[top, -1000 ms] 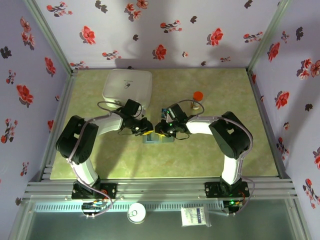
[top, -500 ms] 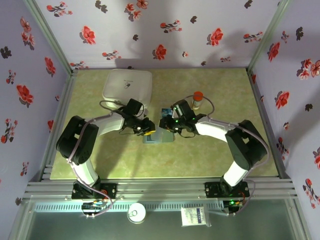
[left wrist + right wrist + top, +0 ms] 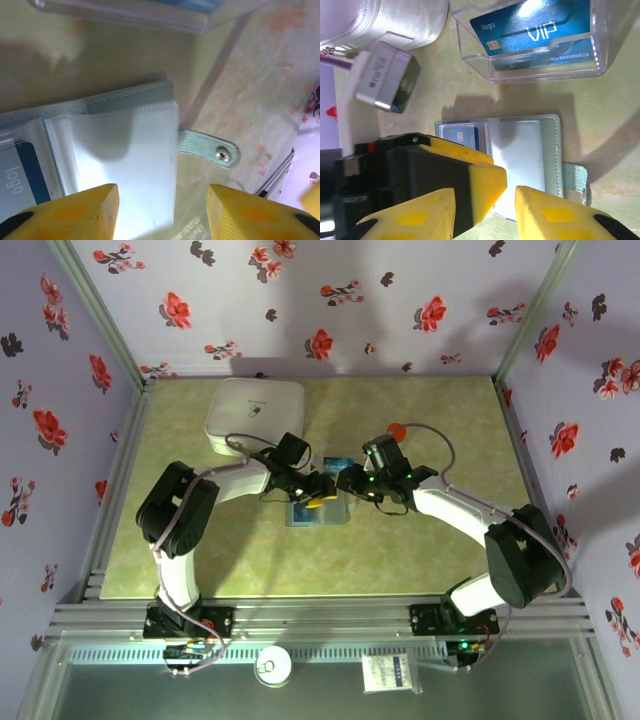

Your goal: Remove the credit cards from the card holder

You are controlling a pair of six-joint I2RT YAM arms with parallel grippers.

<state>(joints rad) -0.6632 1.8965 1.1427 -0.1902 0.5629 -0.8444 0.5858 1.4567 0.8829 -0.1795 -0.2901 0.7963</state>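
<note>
**Partly done: one card out, at least one to go**
The slate grey-blue bifold card holder (image 3: 325, 517) lies open on the green table (image 3: 420, 540) with a blue card (image 3: 462, 136) in its pocket. Just beyond the holder, a blue VIP card (image 3: 535, 30) sits in the clear plastic tray (image 3: 545, 75). The left claw (image 3: 162, 200) and right claw (image 3: 485, 200) hover over the holder, jaws parted and empty. The right wrist view shows the tray card, and the left wrist view shows the holder's snap strap (image 3: 210, 149) up close.
</note>
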